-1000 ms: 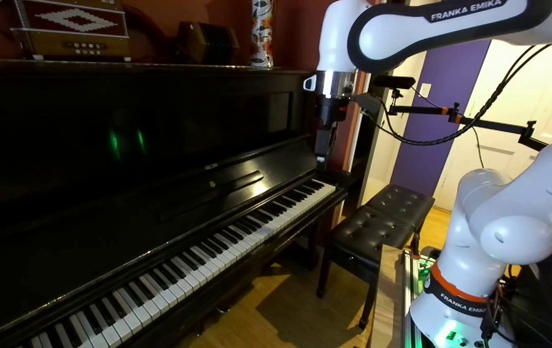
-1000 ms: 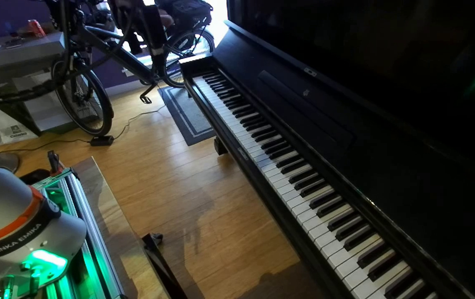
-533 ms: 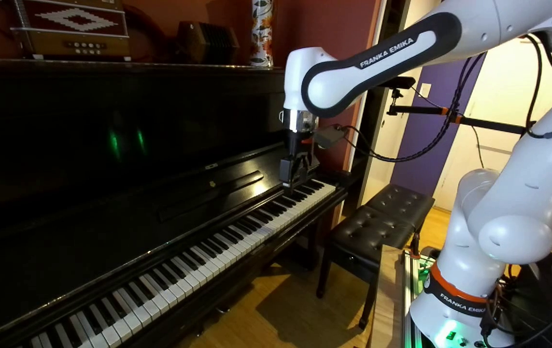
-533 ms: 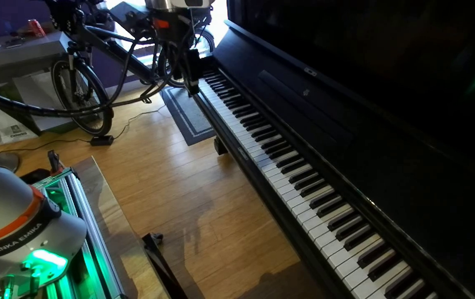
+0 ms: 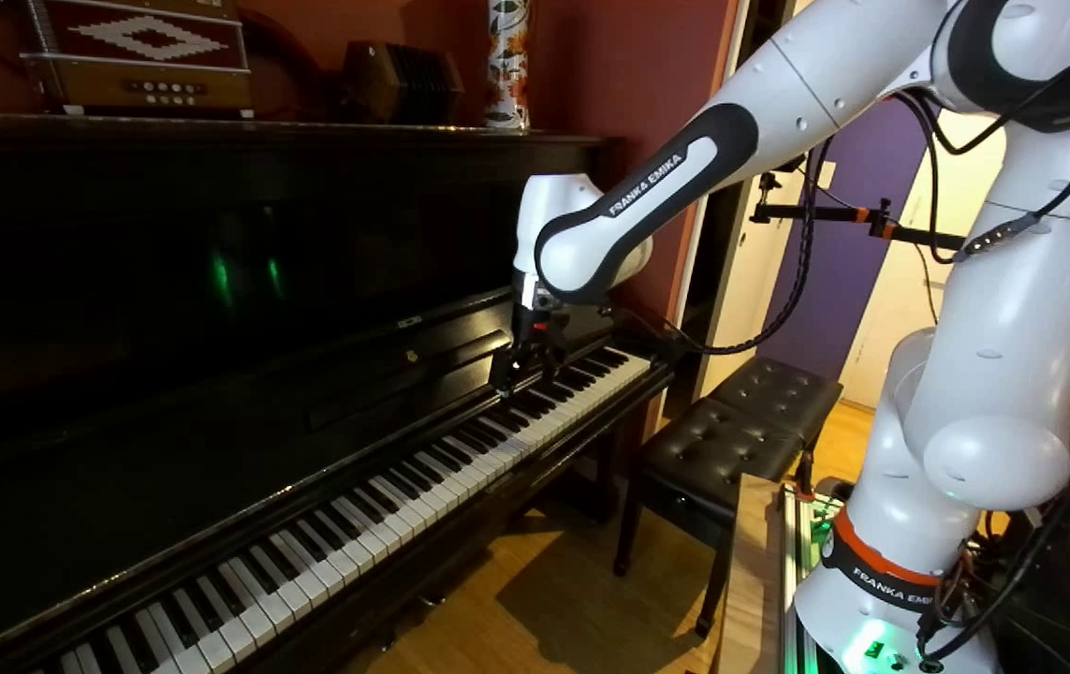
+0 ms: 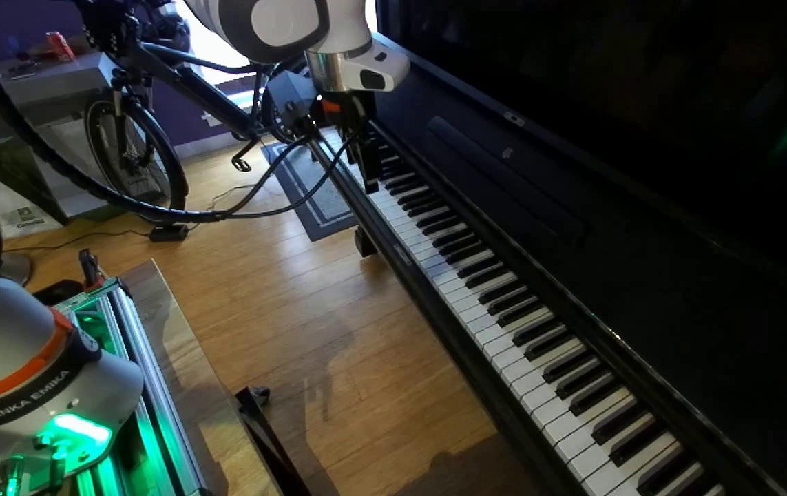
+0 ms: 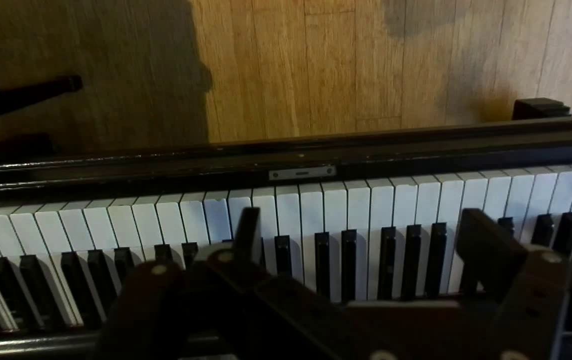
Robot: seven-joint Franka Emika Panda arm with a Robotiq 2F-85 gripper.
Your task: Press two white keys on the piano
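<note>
The glossy black upright piano (image 5: 216, 412) fills much of both exterior views (image 6: 641, 227), with a long row of white and black keys. The white keys (image 7: 336, 205) run across the wrist view. My gripper (image 7: 363, 212) is open and empty, its two black fingers spread apart over the keyboard. In an exterior view, the gripper (image 5: 530, 377) points down over the keys' back part, beyond the keyboard's middle. It also hangs over the keys in an exterior view (image 6: 369, 182). I cannot tell whether the fingertips touch any key.
A black padded bench (image 5: 722, 440) stands beyond the wooden robot stand (image 5: 750, 580). The piano's dark fallboard (image 5: 460, 351) rises close behind the gripper. Accordions (image 5: 155, 56) and a patterned vase (image 5: 508, 65) stand on top. A bicycle (image 6: 135, 158) and hanging arm cables (image 6: 221, 215) show too.
My arm has reached forward and down. The gripper has moved from the keyboard's far end, high up, toward its middle and is now low over the keys. The piano has not moved.
</note>
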